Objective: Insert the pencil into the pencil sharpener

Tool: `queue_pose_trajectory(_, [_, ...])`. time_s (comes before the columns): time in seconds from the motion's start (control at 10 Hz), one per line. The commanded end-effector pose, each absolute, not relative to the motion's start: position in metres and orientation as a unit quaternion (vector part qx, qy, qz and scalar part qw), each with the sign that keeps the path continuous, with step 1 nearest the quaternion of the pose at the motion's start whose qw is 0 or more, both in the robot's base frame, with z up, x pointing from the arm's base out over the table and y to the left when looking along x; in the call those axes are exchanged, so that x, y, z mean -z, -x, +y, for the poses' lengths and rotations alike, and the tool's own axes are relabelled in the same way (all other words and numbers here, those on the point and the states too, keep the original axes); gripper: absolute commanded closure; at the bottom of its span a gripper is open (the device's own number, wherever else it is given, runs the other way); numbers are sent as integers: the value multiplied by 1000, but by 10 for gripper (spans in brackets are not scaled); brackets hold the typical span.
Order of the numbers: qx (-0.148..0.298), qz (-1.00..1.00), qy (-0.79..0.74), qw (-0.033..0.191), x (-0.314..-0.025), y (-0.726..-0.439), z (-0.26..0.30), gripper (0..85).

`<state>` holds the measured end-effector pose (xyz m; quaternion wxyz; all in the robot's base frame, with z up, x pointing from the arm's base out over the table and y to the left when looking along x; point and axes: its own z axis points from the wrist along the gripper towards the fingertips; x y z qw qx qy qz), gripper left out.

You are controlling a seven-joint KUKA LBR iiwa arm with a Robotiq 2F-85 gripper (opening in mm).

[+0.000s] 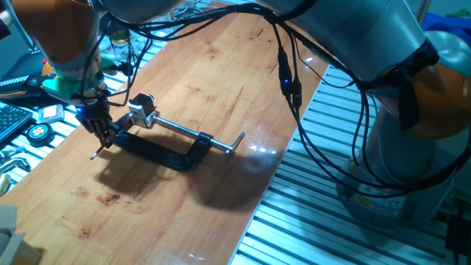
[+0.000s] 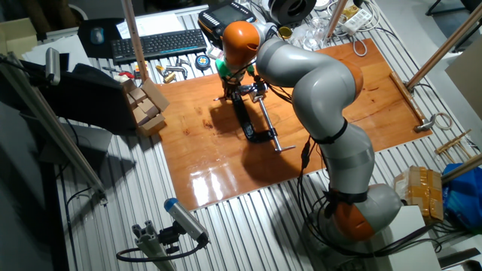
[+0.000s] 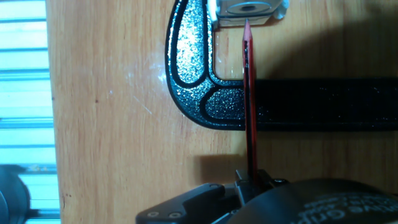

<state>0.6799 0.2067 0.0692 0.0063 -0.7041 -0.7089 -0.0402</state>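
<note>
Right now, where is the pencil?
In the hand view, the pencil is held in the tool, crossing over the black clamp, its tip just below the pencil sharpener.

Wood table point(image 1: 221, 88) w/ black C-clamp point(image 1: 158, 151) on it.

Arm reaches across the tabletop point(image 1: 221, 96) from its base at the near right corner, elbow bent high, orange wrist joint over the far left side. Gripper point(image 1: 104, 135) points down, slightly tilted, close above the wood. Jaws closed on the pencil point(image 3: 250, 106) partway along its length; hand view shows the shaft sticking straight out ahead of the fingers. Cables hang slack along the forearm. Fingertips mostly hidden behind the housing in hand view.
</note>
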Motion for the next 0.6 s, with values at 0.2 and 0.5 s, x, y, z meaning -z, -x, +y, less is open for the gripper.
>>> queue_pose_trajectory(0.2, [40, -709, 704, 6, -68, -680, 206, 850])
queue_pose_trajectory(0.5, [39, -710, 703, 5, -68, -680, 205, 850])
